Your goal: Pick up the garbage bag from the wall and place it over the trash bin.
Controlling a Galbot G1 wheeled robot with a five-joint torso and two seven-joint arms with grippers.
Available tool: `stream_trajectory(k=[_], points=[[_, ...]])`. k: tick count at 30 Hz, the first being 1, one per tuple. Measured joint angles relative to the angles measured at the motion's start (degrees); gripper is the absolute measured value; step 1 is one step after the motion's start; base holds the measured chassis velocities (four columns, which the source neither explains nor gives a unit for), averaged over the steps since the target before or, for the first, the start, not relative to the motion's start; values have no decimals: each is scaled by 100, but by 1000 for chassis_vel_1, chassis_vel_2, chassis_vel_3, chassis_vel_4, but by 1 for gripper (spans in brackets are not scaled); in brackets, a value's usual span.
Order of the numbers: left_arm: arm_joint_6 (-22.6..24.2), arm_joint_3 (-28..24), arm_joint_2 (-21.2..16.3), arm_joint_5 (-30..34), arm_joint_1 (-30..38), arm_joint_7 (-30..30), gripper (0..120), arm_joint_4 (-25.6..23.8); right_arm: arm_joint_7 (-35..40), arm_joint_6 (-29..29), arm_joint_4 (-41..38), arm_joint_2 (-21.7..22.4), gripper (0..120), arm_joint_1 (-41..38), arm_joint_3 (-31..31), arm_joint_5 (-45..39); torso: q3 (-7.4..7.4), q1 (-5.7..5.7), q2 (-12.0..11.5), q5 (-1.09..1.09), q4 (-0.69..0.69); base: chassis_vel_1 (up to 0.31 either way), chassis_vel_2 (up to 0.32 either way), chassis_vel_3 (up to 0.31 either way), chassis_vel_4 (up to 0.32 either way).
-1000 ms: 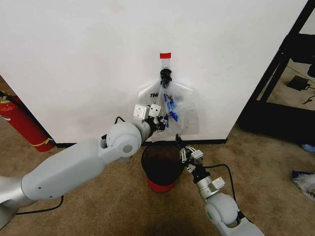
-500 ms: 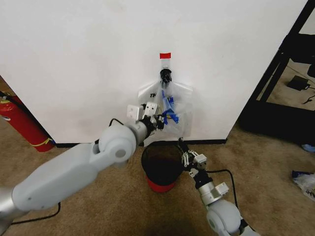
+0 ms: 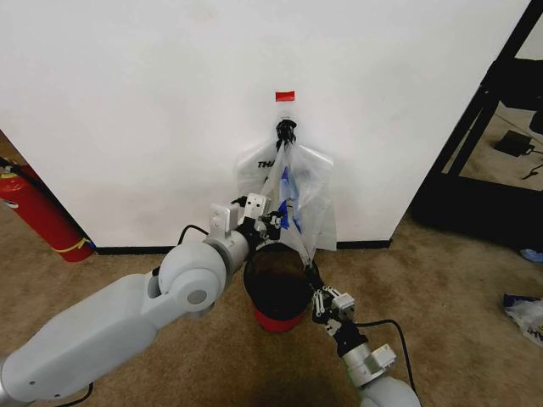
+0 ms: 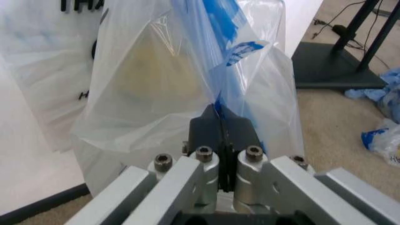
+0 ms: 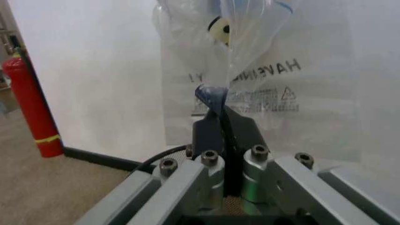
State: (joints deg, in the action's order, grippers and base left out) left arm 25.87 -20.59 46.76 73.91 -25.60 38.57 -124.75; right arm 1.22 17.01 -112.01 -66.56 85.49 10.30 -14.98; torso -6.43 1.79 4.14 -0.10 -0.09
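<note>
The garbage bag (image 3: 293,191) hangs from the black hook (image 3: 286,130) on the wall (image 3: 153,102), drawn down toward the trash bin (image 3: 276,288) on the carpet below. The left gripper (image 3: 270,225) pinches its blue-patched rim at the bin's back edge; the right gripper (image 3: 312,280) clamps another fold beside the bin's right rim.

Brown carpet (image 3: 475,280), black rack (image 3: 501,110), red fire extinguisher (image 3: 38,212).
</note>
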Motion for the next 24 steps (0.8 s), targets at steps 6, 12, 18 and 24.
stream_trajectory(k=[6,12,18,24], points=[[-54,3,70,-19,24,-1,0,52,62,-67,-126,107,4,-71,131,-3,0,1,0,0,0,0,0,0,0],[-94,37,123,-89,-65,-1,0,52,37,-155,-617,563,24,222,500,107,0,1,0,1,0,0,0,0,0],[-105,36,231,-208,-196,-16,0,100,229,-244,-1402,1460,49,666,933,290,-1,0,0,1,-1,0,0,0,0],[-106,-22,352,-244,-145,-20,0,235,811,-770,-1821,2237,70,21,979,81,-1,1,0,0,0,0,0,0,0]])
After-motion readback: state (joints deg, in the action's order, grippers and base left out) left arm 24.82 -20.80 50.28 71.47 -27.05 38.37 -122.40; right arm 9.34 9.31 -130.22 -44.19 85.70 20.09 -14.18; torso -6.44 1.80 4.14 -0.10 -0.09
